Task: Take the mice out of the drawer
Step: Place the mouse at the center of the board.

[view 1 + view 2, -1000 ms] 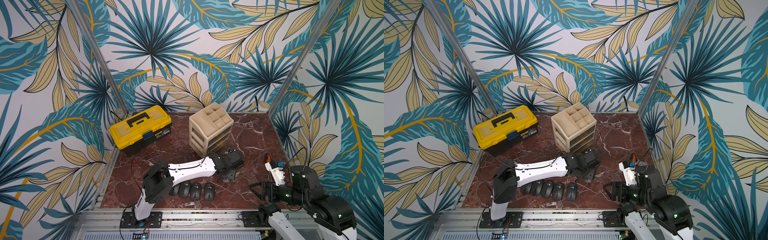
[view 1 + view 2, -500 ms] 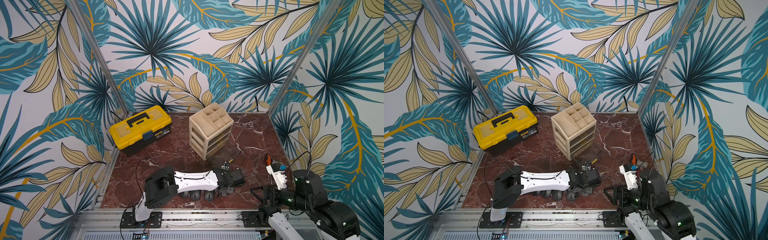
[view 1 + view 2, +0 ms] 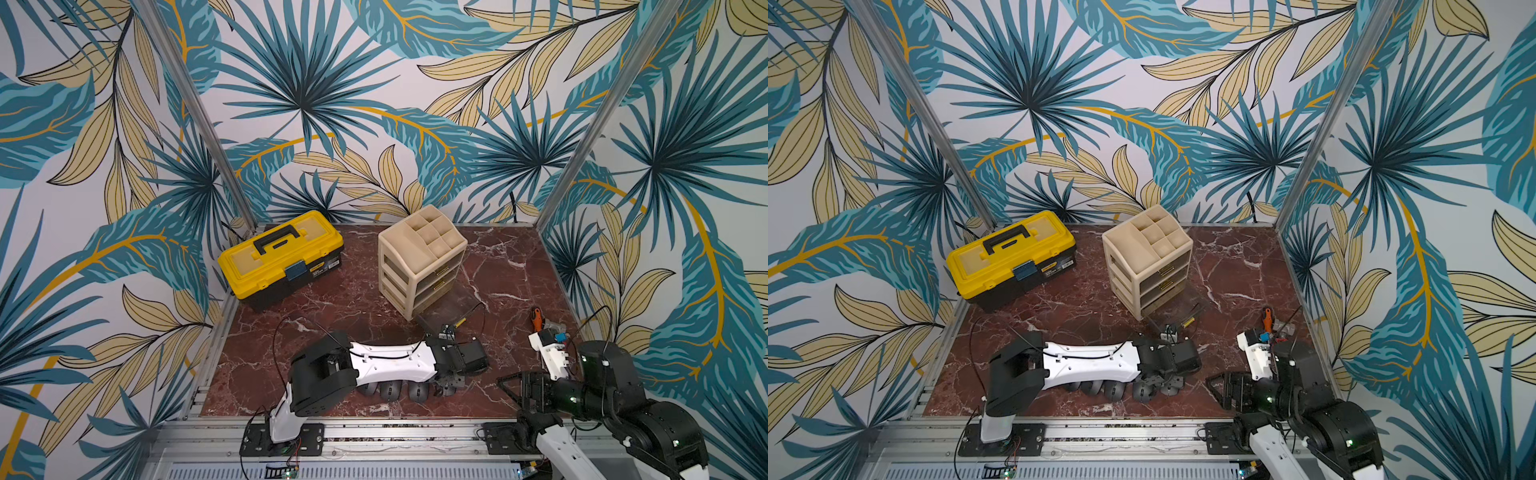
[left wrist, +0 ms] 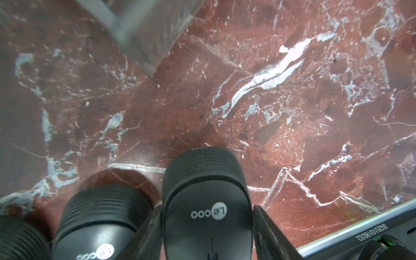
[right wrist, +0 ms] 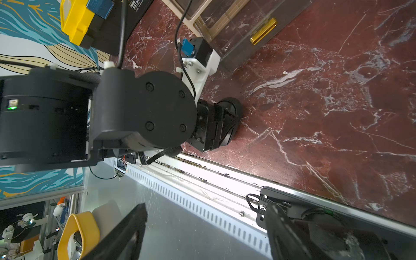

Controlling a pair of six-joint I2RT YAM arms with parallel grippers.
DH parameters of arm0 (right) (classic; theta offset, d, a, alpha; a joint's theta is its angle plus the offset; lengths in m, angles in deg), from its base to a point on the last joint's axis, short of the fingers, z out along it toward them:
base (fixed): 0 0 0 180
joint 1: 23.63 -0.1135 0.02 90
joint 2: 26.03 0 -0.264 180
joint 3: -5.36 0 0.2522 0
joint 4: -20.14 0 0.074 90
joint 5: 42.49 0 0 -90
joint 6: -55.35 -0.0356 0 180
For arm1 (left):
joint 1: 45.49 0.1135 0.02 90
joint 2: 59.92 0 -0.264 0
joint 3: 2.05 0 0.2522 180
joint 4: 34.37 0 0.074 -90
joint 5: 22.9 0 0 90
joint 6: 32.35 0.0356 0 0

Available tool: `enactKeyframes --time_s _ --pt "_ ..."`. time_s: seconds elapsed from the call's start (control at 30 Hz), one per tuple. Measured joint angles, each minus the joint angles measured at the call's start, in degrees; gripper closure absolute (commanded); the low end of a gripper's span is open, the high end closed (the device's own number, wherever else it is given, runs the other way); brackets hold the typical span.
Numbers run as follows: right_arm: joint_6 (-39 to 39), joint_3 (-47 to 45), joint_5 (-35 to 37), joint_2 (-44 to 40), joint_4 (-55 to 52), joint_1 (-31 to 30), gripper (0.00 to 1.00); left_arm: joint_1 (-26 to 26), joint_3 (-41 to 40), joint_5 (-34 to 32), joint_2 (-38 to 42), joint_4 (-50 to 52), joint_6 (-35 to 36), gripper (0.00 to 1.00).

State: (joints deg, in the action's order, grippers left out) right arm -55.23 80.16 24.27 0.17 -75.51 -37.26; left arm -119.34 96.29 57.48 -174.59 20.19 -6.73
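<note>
mouse (image 4: pixel 206 193) marked "lecoo" sits clamped in the left gripper (image 4: pixel 207 211); the right gripper (image 5: pixel 206 209) gapes wide.

The left tool (image 4: pixel 207 217) has dropped from the drawer (image 3: pixel 449 303), bringing a mouse (image 4: pixel 203 180) down to the counter (image 3: pixel 332 299) beside the other mice (image 3: pixel 390 390).

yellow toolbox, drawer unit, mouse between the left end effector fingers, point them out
yellow toolbox (image 3: pixel 257 266), in a top view, lid
drawer unit (image 3: pixel 415 245), in a top view, top
mouse (image 4: pixel 207 198), left wrist view, back
</note>
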Motion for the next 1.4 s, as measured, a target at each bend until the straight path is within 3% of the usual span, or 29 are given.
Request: enactKeyframes --time_s 0.43,0.87,1.0,1.17,1.4 --pt "-1.5 -2.7 0.0 0.0 2.2 0.0 0.16 0.0 0.0 2.4 -1.7 0.0 0.0 0.38" --pt "-5.9 -4.5 3.4 -1.0 6.9 0.0 0.16 0.1 0.9 3.1 -2.2 1.1 1.4 0.15" --pt "-8.6 -6.3 5.8 -1.9 10.3 0.0 0.16 0.0 2.7 1.6 -2.1 1.7 3.8 0.07" --pt "-13.6 -7.8 8.9 -2.0 16.2 0.0 0.16 0.1 5.3 -2.0 -0.6 3.8 8.3 0.04" --pt "-18.5 -14.3 13.4 2.2 24.6 0.0 0.2 0.9 10.0 -6.0 8.3 6.6 16.6 0.0"
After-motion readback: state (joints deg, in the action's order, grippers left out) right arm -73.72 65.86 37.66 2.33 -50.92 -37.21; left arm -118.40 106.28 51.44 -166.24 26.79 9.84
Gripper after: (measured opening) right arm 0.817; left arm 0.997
